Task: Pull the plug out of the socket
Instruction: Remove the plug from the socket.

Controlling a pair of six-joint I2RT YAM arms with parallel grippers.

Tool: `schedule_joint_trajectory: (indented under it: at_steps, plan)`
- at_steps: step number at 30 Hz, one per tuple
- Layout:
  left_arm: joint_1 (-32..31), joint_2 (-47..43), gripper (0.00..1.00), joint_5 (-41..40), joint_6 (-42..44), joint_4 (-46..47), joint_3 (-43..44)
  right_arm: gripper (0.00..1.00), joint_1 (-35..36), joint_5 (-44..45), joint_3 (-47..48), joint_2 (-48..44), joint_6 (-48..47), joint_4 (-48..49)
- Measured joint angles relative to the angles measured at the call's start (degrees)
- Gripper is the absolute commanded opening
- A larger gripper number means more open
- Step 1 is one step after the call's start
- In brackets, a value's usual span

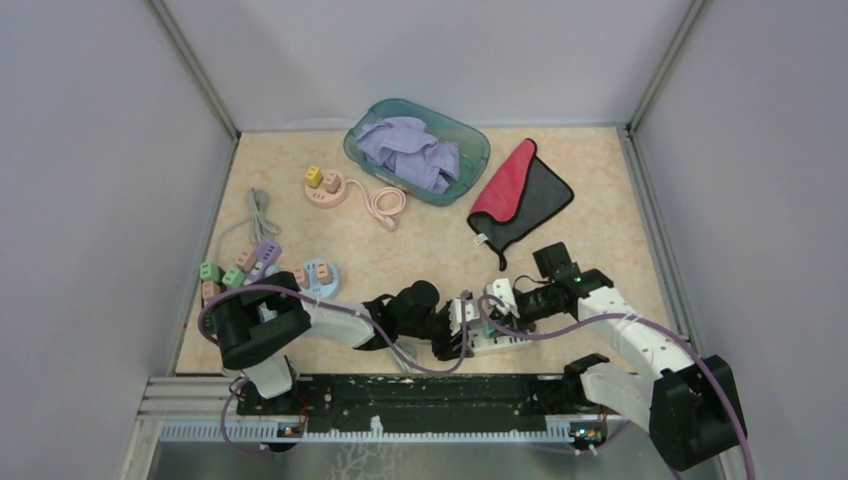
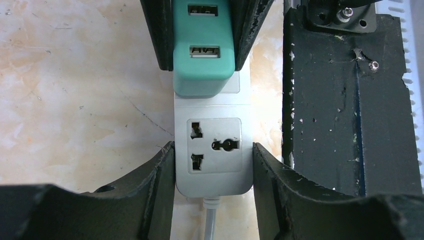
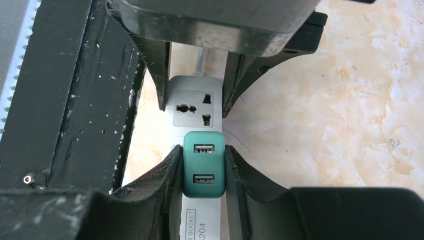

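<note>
Left gripper [image 2: 214, 165] jaws are pinching the socket [image 2: 212, 107], right gripper [image 3: 203, 170] jaws are squeezing the plug [image 2: 202, 50], so pulling straight out's looking best.

**Bystanders on the tabletop [image 1: 420, 240]**

At the back we see a teal tub [image 1: 481, 150] of crumpled lilac cloth [image 1: 410, 150], beside a red-and-grey cloth [image 1: 520, 200] (one half folded over). Left: a pink round hub [image 1: 322, 200], a blue one [image 1: 324, 272], and a grey cord [image 1: 260, 210].
</note>
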Motion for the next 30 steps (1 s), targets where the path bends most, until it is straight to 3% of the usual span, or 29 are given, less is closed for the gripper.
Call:
schedule_joint_trajectory:
  at_steps: [10,23,30]
  plan:
    - [0.15,0.98,0.01,0.87,-1.14,-0.07,1.07,0.0,0.85,0.22,0.0,0.07,0.61,0.31]
    - [0.63,1.49,0.01,2.08,-1.73,0.04,1.68,0.0,0.76,1.2,0.61,0.42,11.26,4.55]
    - [0.66,1.27,0.01,0.74,-1.84,2.56,0.15,0.0,-0.85,0.39,0.72,0.39,9.05,3.37]
